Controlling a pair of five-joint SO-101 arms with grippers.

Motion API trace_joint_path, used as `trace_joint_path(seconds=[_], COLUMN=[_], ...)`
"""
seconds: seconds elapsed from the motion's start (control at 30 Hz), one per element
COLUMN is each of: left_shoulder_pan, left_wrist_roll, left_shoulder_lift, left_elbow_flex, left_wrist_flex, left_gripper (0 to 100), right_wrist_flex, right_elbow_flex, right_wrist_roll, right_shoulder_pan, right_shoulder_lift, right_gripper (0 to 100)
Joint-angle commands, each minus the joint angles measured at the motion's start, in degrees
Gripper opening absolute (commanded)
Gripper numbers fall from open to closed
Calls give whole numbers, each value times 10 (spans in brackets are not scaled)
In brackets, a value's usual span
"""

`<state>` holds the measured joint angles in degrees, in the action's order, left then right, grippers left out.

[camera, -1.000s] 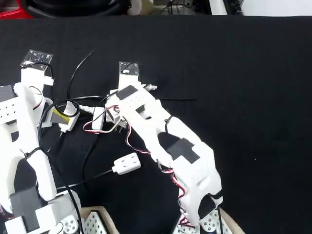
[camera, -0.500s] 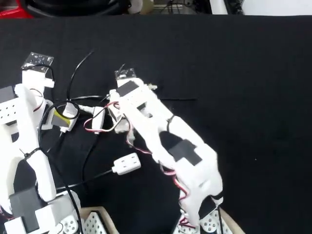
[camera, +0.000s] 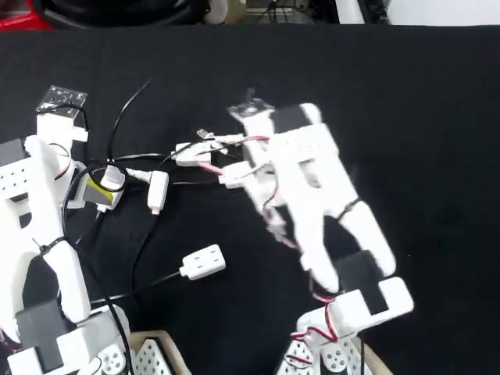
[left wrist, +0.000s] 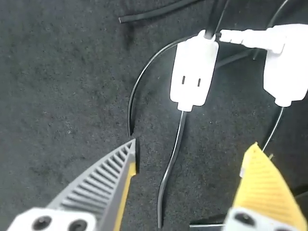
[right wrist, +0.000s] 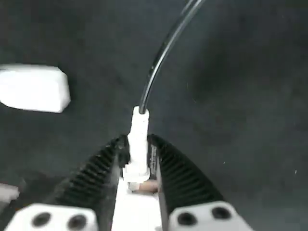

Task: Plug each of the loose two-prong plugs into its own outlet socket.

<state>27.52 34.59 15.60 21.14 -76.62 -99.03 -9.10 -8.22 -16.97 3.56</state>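
Right gripper (right wrist: 138, 144): the two black ribbed fingers (right wrist: 171, 168) stand narrow, pinching a slim white plug (right wrist: 138, 127) between them. The plug's black cord (right wrist: 163, 53) runs out from its tip, away from the fingers, over the black bench (right wrist: 250, 96). A white block (right wrist: 31, 89) lies apart on the bench to one side; what it is cannot be told.

Left gripper (left wrist: 192, 144): the fingers are spread wide, one grey (left wrist: 108, 180) and one yellow (left wrist: 262, 185), holding nothing and touching nothing. On the bench ahead of the gap lies a white socket (left wrist: 192, 72), its two slots facing up and a black cord leaving each end. A second white body (left wrist: 286, 62) lies just beside it.

High view: the left gripper (camera: 98, 191) sits at the nine o'clock side of the bench (camera: 406, 117). The right arm (camera: 312, 180) lies across the centre, its tip toward ten o'clock. A single socket (camera: 158, 190) lies between the two arms. A triple socket (camera: 205, 262) lies at five o'clock from it, untouched and well apart from both sets of fingers.
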Motion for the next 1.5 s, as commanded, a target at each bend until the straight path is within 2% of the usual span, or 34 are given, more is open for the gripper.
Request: trace_joint_path(seconds=[0.0,0.13,0.37,0.53,0.6,0.8,1.23,1.3,1.47], left_shoulder_pan=[-7,-15,-19,-18,-18,-15,-15,-15,-14], left_wrist_roll=[2,35,36,35,35,36,36,36,36], left_shoulder_lift=[20,20,21,21,21,21,21,21,21], left_elbow_flex=[14,36,38,38,38,38,38,38,38], left_wrist_flex=[8,8,8,8,8,8,8,7,6], left_gripper=[338,338,338,338,338,338,338,338,338], right_wrist_flex=[-3,40,47,47,49,47,51,62,69], right_elbow_flex=[-77,-149,-175,-166,-149,-105,-116,-116,-121], right_wrist_roll=[-37,-52,-85,-86,-86,-45,-25,-25,3], right_shoulder_pan=[18,21,-8,-35,-37,-38,-35,-32,-19], right_shoulder_lift=[-7,24,115,203,229,255,255,249,153], right_gripper=[11,11,19,148,167,40,41,9,11])
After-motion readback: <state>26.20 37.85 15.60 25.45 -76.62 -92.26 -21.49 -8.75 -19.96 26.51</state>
